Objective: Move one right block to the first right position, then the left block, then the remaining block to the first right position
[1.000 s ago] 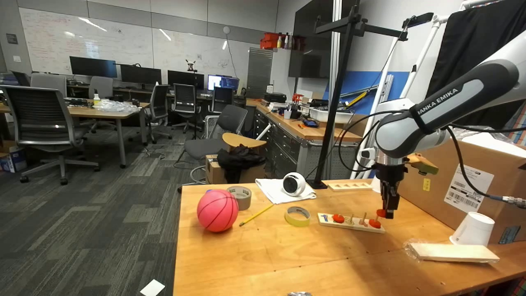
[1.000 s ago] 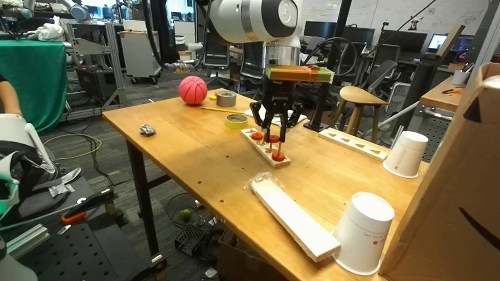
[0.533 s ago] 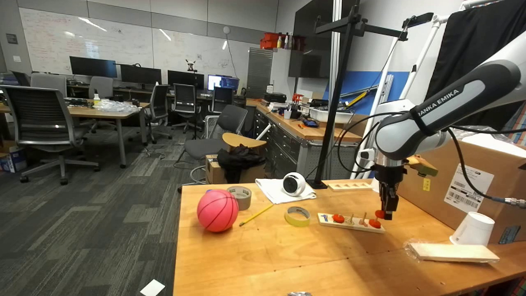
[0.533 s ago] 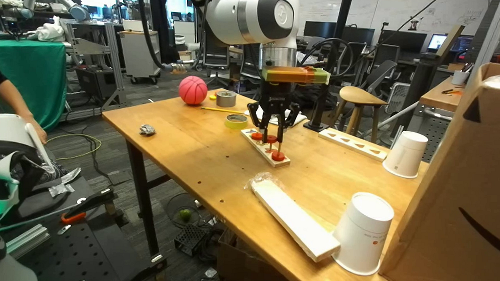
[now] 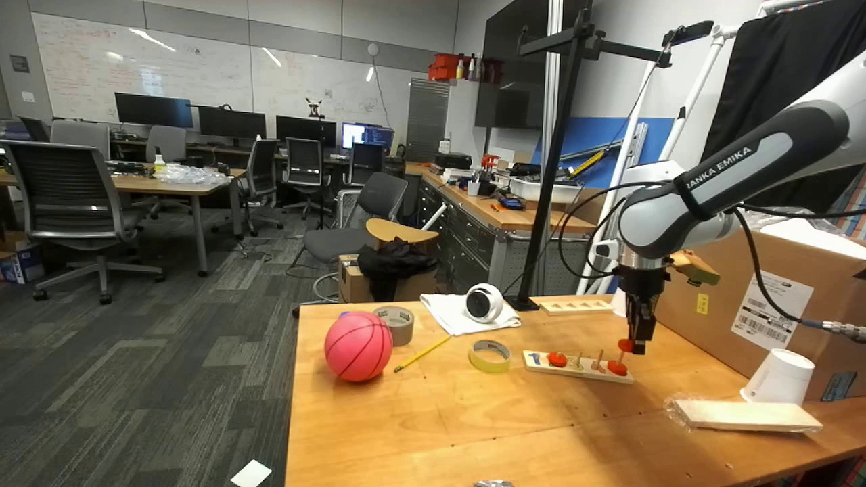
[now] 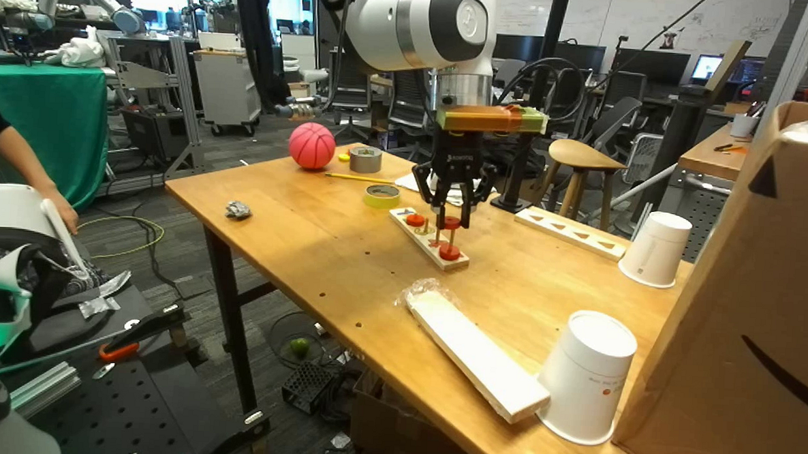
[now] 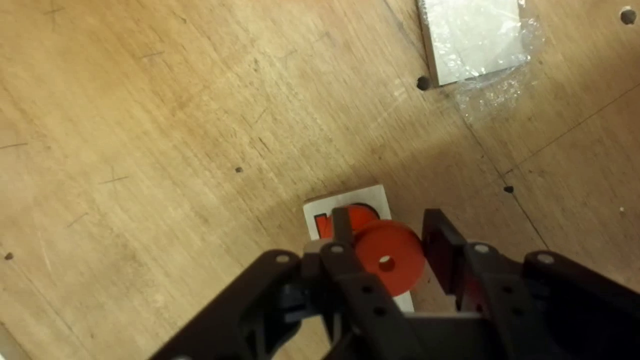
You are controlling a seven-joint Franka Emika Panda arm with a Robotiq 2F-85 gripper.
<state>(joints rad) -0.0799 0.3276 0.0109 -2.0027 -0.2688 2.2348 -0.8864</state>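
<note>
My gripper (image 6: 452, 222) is shut on a red disc-shaped block (image 7: 390, 257), gripped by its edges with its hole facing up. The held block is over the right end of a narrow pegged board (image 5: 575, 373), level with the top of the end peg. Whether the peg enters the hole, I cannot tell. Low on that peg lies a second red block (image 6: 449, 252), partly covered by a finger in the wrist view. The left block (image 5: 557, 359), also red, sits near the board's left end. Between them two pegs (image 5: 599, 356) stand bare.
Yellow tape (image 5: 490, 356) lies left of the board, with a pencil (image 5: 423, 354) and a pink ball (image 5: 358, 346) beyond. A plastic-wrapped plank (image 6: 477, 353), a white cup (image 6: 588, 378) and a cardboard box (image 5: 764, 304) are near the arm. A black post (image 5: 551, 155) rises behind.
The gripper and held block shifted left in an exterior view, then back right and slightly up. The grip is unchanged. A person's arm at the edge has reached lower.
</note>
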